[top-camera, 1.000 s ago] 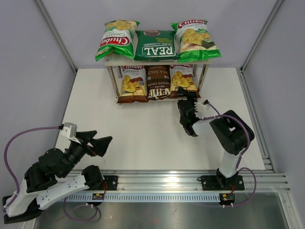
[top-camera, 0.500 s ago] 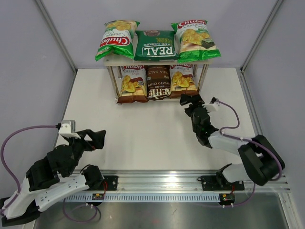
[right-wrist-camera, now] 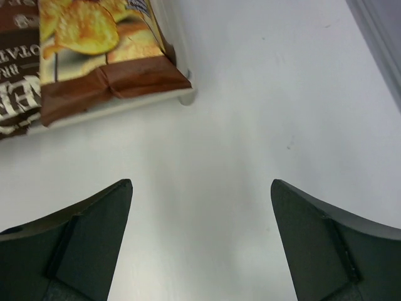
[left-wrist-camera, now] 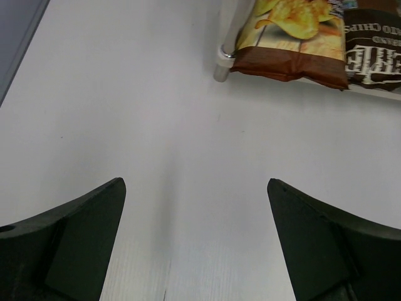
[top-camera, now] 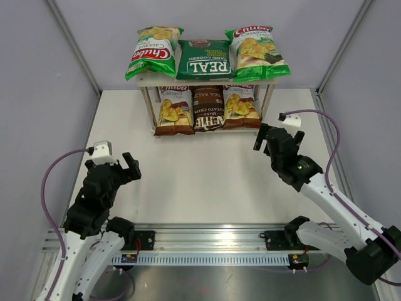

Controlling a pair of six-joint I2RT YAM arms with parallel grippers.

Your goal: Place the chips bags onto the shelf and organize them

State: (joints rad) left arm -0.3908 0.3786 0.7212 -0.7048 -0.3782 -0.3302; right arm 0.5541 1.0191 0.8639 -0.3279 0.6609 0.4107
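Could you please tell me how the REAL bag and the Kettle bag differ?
The REAL bag is dark green; the Kettle bag is dark brown. The REAL bag lies on the top tier of the shelf, fully in view; the Kettle bag lies on the bottom tier, partly hidden under the top board. Both hold the middle of their row, lettering upside down in the top view.

Six chips bags (top-camera: 203, 59) on two-tier shelf (top-camera: 145, 80)
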